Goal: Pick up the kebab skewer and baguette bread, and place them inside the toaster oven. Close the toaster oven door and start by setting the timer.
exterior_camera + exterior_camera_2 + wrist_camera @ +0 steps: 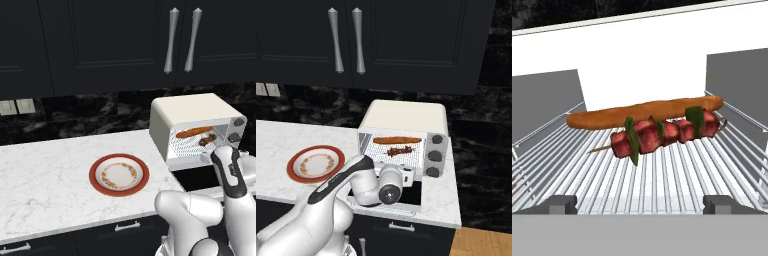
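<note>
The cream-white toaster oven [187, 107] stands with its door [410, 193] folded down flat. On its wire rack [662, 182] lies the orange-brown baguette bread [644, 113], farther in. The kebab skewer [662, 133], with red and green chunks, lies just in front of the loaf, a small gap away from it. Both also show through the oven's mouth as the baguette [195, 132] and the skewer [207, 141]. My gripper [639, 205] is open at the front edge of the rack, above the lowered door. Nothing is between its fingertips [559, 204], and the food sits beyond them.
A red-rimmed plate [119, 175] rests on the white marble counter [45, 175] left of the oven. Three grey knobs [433, 156] line the oven's right side. Dark cabinets with long handles [171, 40] hang above. The counter ends right of the oven.
</note>
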{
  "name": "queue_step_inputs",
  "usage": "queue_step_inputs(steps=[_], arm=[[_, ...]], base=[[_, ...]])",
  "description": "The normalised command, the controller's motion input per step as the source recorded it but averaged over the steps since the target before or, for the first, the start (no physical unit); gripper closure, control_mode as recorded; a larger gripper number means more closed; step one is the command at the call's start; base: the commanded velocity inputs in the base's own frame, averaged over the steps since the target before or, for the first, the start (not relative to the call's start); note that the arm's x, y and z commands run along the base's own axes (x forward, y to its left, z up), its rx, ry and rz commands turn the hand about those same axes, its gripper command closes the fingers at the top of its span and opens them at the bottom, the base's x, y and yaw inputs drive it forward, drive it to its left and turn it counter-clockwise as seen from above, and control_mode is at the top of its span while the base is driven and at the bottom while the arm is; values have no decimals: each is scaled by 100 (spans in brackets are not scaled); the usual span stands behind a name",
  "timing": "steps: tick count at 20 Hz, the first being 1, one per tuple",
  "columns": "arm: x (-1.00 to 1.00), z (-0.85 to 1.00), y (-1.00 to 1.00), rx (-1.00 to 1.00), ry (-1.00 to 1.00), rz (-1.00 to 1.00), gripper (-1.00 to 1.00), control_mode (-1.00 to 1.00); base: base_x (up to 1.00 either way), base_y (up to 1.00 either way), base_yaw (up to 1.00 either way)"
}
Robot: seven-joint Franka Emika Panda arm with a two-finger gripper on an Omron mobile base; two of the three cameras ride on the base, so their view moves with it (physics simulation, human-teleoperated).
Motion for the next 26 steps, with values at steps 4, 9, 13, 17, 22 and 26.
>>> queue_step_inputs(steps=[4,9,13,17,22,26], arm=[[31,0,0,0,0,0,-100,-100],[37,0,0,0,0,0,-100,-100],[40,0,0,0,0,0,-100,-100],[34,0,0,0,0,0,-100,-100],[31,0,0,0,0,0,-100,-100],[30,0,0,0,0,0,-100,-100]], base=[[0,0,0],[0,0,0],[0,0,0],[0,0,0],[0,0,0],[0,0,0]])
